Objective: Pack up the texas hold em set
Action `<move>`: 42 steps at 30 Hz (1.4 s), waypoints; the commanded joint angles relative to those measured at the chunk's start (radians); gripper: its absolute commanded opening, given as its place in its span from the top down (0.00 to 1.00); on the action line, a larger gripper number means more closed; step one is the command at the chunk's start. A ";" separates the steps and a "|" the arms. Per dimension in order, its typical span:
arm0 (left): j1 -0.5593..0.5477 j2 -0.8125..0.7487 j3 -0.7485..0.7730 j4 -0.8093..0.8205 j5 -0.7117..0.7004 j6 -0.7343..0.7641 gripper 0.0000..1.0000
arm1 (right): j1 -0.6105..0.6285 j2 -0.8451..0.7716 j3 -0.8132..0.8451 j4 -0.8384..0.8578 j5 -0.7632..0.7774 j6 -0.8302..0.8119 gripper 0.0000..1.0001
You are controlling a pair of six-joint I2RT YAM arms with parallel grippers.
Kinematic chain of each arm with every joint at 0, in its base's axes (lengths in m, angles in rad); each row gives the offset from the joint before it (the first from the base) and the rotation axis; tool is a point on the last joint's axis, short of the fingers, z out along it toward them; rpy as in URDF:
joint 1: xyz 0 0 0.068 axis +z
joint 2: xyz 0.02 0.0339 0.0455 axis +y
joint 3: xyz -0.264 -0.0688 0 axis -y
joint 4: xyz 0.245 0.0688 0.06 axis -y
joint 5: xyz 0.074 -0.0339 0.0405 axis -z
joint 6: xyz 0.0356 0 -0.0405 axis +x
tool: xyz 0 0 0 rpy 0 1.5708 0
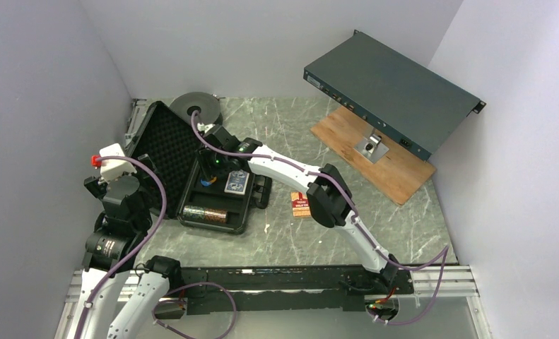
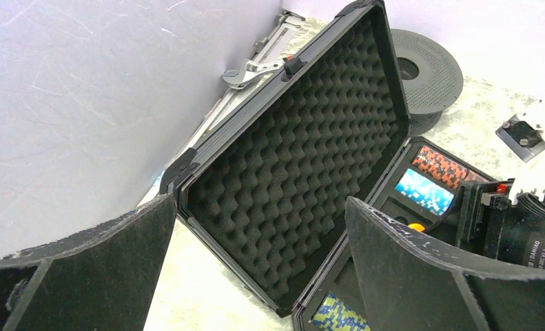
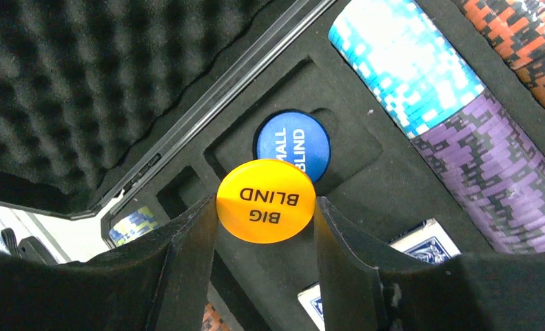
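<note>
1. Under everything, the grey marbled bench (image 1: 283, 236) is carrying the whole scene, with pale walls closing it in on three sides
2. At its far right, a flat dark-grey metal box (image 1: 389, 88) is standing tilted on a bracket above a wooden board (image 1: 403, 176)
3. At the far left, the black briefcase (image 1: 165, 145) is lying open, its egg-crate foam lid leaning back toward the wall and its tray resting flat on the bench; a black spool (image 1: 191, 104) is lying just behind it
4. The left pincer (image 2: 259, 203) is hanging beside the lid with its fingers spread wide, gripping nothing
5. The right arm is reaching across the tray, and the right pincer (image 3: 264, 214) is pinching a yellow BIG BLIND disc (image 3: 266, 200) by its edges
6. Chip stacks are lying on their sides in the tray's slots: a blue stack (image 3: 404, 69) is butting end to end against a purple stack (image 3: 490, 179), an orange-and-black stack (image 3: 531, 34) is filling the next slot, and a brown stack (image 1: 206, 213) is lying at the tray's near end
7. A blue-backed card deck (image 1: 237, 182) is sitting in the tray, while a red card deck (image 1: 300, 203) is lying on the bench just right of the briefcase
8. A blue SMALL BLIND disc (image 3: 293, 141) is sitting in a round recess just beyond the yellow one; I cannot tell whether the two are touching
</note>
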 commanded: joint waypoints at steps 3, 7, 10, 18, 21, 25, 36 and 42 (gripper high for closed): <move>-0.002 -0.004 0.026 0.010 -0.015 -0.007 0.01 | 0.006 0.030 0.064 0.063 -0.004 -0.024 0.58; -0.004 -0.001 0.026 0.010 -0.013 -0.005 0.01 | 0.006 0.048 0.070 0.074 -0.001 -0.036 0.58; -0.006 0.003 0.027 0.010 -0.014 -0.003 0.01 | 0.006 0.060 0.075 0.084 0.001 -0.047 0.58; -0.007 0.009 0.026 0.011 -0.014 -0.002 0.01 | 0.007 0.091 0.093 0.091 0.012 -0.074 0.58; -0.007 0.013 0.025 0.013 -0.010 0.000 0.01 | 0.007 0.096 0.092 0.096 0.020 -0.085 0.58; -0.008 0.016 0.024 0.013 -0.010 0.000 0.01 | 0.008 0.103 0.091 0.101 0.038 -0.097 0.58; -0.008 0.017 0.023 0.016 -0.005 0.004 0.01 | 0.014 0.094 0.084 0.084 0.123 -0.141 0.43; -0.008 0.017 0.022 0.018 -0.001 0.005 0.01 | 0.018 0.085 0.070 0.082 0.162 -0.155 0.28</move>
